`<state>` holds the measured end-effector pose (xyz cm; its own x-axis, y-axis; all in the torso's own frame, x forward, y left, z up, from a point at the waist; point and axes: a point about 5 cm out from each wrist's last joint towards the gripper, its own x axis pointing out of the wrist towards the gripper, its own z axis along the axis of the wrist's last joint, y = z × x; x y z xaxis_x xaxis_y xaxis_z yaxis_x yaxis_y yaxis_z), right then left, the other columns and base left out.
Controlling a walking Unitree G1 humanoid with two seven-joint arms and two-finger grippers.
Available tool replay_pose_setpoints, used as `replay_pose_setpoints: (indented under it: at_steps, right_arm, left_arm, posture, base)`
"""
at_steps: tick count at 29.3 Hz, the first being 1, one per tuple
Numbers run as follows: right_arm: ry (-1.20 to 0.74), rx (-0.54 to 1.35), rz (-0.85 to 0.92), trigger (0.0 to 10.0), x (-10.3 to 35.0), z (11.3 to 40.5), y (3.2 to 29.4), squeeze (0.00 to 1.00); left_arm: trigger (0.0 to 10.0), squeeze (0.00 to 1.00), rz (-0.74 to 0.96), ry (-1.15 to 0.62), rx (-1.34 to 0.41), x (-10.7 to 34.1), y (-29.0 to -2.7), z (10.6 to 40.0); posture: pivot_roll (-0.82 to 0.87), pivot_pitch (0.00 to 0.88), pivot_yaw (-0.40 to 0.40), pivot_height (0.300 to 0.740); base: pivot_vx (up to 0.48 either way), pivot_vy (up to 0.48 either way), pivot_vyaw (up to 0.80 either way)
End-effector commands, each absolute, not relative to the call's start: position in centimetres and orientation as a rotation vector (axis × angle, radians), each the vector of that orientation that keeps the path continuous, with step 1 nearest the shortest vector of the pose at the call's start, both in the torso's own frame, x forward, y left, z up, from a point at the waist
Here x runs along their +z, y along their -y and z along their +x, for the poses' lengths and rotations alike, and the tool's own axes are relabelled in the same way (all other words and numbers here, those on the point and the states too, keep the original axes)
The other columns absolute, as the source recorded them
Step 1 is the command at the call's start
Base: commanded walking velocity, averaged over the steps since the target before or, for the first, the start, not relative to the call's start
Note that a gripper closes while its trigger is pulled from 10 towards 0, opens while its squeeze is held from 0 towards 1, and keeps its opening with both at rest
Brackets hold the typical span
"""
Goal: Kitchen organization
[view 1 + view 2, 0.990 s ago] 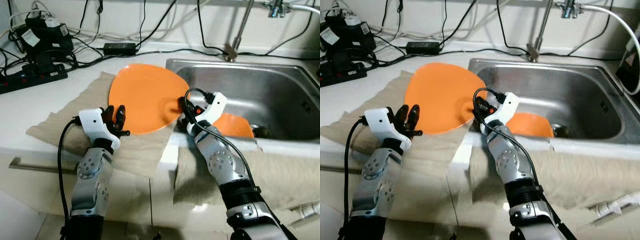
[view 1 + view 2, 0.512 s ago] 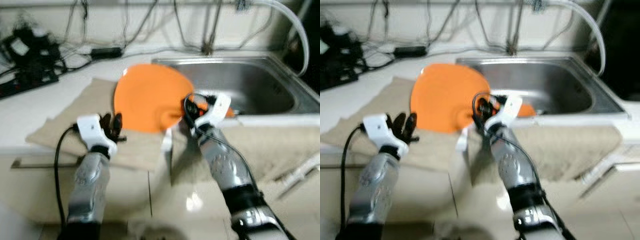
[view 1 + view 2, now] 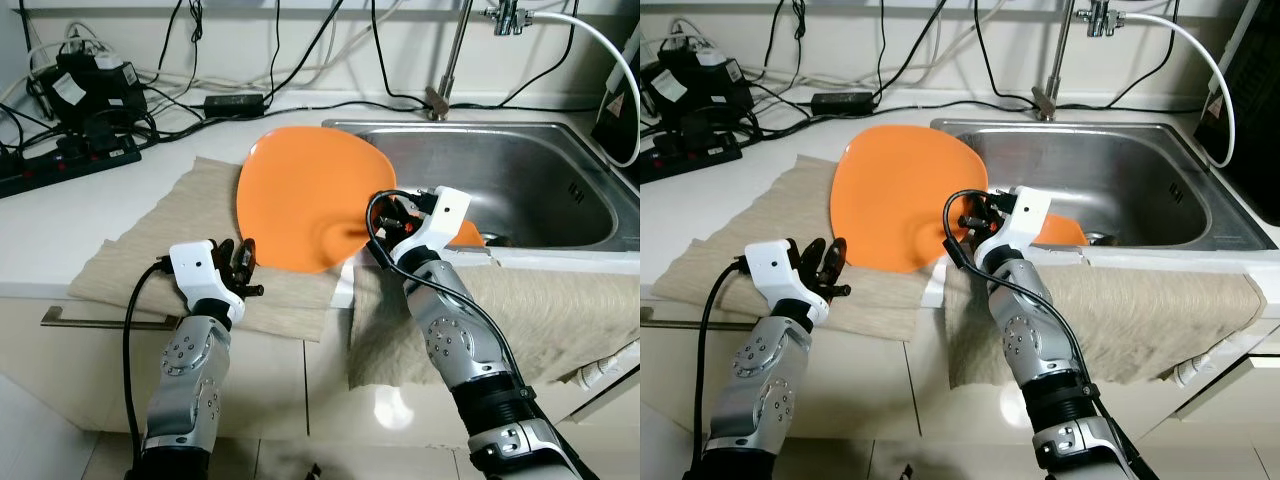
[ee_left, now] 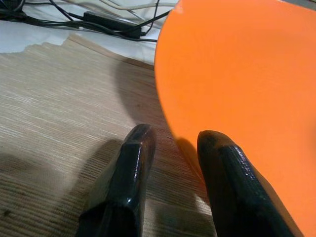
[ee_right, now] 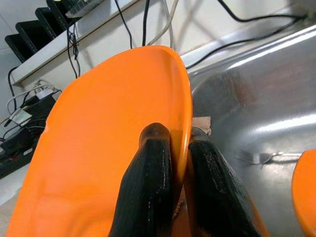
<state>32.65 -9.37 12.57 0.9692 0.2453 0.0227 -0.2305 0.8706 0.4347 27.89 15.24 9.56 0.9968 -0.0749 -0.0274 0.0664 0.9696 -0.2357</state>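
Gripping the orange plate (image 3: 305, 195) by its rim, the right gripper (image 5: 180, 148) has one black finger on each face of the plate, clamped tight. Plate is tilted up off the counter, its far edge toward the back wall, its near-right edge in the gripper, just at the left rim of the steel sink (image 3: 560, 190). It hangs over the right end of the beige cloth (image 3: 150, 235) that lies along the counter's front edge.

Left gripper (image 3: 240, 266) sits low at the counter's front edge over the cloth, near the plate's near-left edge; fingers (image 4: 129, 173) parted with a narrow gap, holding nothing. One fingertip is just beside the plate's rim in the wrist view; contact cannot be told.

A second orange dish (image 3: 470, 232) lies inside the sink near its front wall, mostly hidden behind the right wrist. Another beige cloth (image 3: 540, 310) drapes over the sink's front edge. Faucet (image 3: 450, 60) stands at the sink's back rim. Black power strip (image 3: 65, 165) and tangled cables (image 3: 200, 90) sit at the counter's back-left corner.
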Motion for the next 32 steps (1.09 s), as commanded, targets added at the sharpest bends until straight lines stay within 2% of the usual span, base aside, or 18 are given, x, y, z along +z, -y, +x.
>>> replay_pose_setpoints:
  at_steps: [1,32]
  right_arm:
    - [-0.115,0.289,-0.063,0.0,7.6,29.7,11.2,0.00]
    - [-0.068,0.300,-0.082,0.0,8.2,30.1,10.8,0.00]
  left_arm:
    - [10.0,0.00,-0.222,-0.081,-0.042,8.7,-15.8,27.8]
    - [10.0,0.00,-0.210,-0.062,-0.055,9.0,-15.7,28.0]
  posture:
    - [0.08,0.000,-0.016,0.740]
    - [0.08,0.000,-0.019,0.740]
  base:
    - [0.000,0.000,0.00]
    - [0.000,0.000,0.00]
